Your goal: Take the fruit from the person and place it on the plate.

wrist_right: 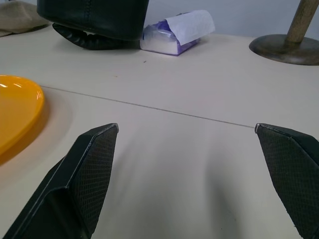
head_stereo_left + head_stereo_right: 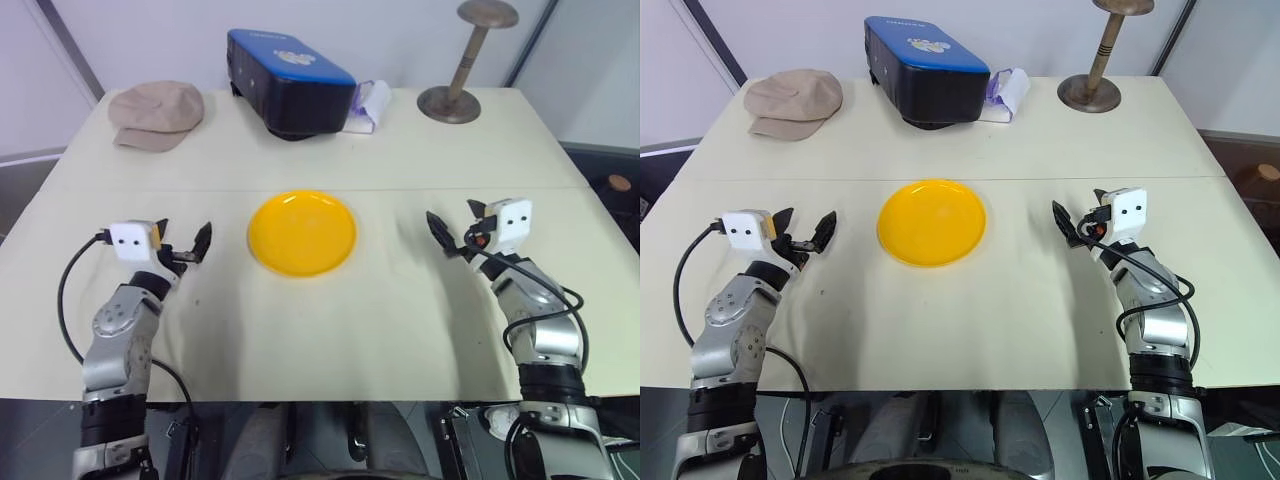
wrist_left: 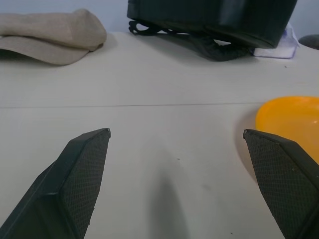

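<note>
No legible text: the blue case [image 2: 288, 78] at the counter's far side bears pale lettering and a printed motif, too small to read

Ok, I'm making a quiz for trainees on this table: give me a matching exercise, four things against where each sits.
Things:
1. plate
2. beige cap
3. wooden stand
4. blue case

Places:
A. far left corner of the table
B. far edge, middle
C. centre, between the two hands
D. far right corner

Pairs: 1-C, 2-A, 3-D, 4-B
</note>
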Robot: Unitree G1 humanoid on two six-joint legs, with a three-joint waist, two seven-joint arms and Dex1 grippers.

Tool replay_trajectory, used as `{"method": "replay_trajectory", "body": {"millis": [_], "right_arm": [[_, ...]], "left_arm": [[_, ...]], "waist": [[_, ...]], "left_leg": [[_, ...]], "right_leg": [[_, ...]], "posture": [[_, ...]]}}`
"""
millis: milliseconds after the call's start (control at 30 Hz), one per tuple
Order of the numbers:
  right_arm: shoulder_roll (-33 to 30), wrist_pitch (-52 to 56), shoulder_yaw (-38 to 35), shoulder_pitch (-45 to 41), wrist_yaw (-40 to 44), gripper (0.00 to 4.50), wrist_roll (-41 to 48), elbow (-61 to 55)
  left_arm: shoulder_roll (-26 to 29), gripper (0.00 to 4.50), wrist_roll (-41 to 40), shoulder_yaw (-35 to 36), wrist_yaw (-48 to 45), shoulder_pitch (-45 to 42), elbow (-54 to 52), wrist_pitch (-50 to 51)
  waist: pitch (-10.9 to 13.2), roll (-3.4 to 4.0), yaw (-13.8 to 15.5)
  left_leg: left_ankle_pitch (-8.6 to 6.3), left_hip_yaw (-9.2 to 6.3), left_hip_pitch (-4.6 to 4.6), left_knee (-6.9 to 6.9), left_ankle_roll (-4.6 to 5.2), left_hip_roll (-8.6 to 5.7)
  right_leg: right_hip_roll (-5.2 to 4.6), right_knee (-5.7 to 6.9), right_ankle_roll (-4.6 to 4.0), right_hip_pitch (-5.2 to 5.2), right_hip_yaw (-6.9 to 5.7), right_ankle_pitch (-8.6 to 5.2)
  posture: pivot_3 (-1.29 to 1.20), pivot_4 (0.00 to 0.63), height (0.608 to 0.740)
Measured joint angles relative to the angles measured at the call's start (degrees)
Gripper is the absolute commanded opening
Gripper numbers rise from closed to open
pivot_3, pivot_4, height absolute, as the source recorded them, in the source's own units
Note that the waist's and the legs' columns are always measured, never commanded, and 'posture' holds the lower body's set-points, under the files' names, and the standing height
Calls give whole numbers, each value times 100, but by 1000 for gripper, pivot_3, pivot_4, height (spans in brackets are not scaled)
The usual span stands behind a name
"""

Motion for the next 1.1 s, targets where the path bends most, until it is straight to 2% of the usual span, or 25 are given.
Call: {"method": "replay_trajectory", "body": {"millis": [1100], "right_arm": [[-4, -88, -3, 70, 35, 4500, -12, 223]], "left_arm": [[25, 4469, 106, -45, -95, -22, -51, 218]], "waist": [[0, 0, 0]], "left_leg": [[0, 0, 0, 0, 0, 0]], "right_leg": [[0, 0, 0, 0, 0, 0]], "posture": [[0, 150, 740]]}}
